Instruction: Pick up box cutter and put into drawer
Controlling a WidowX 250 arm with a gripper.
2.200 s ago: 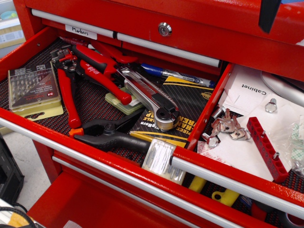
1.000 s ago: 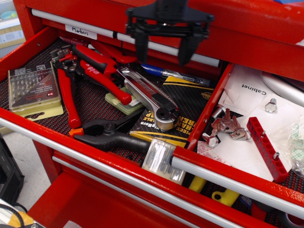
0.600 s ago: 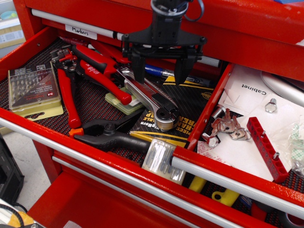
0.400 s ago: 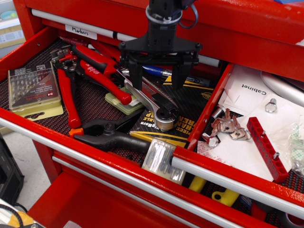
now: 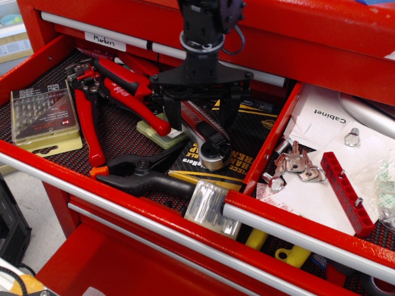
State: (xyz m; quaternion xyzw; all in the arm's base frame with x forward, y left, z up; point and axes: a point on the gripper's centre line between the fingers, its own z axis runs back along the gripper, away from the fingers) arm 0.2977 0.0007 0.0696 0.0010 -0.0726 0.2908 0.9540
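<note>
light: bright, even | shadows: soft | glare: drawer rail (image 5: 308, 233) | focus: sharp, slight blur at the edges

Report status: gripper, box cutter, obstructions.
Gripper open, jaws astride the box cutter. Cutter not yet gripped, lying in the mesh-lined drawer. Red pliers close beside it.

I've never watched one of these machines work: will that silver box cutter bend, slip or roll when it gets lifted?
The box cutter looks like rigid metal, so it probably won't bend. Its smooth silver sides may be slippery between the open pincer fingers straddling it. It looks flat-bodied, so rolling seems unlikely, though the round wheel end could make it dip.
</note>
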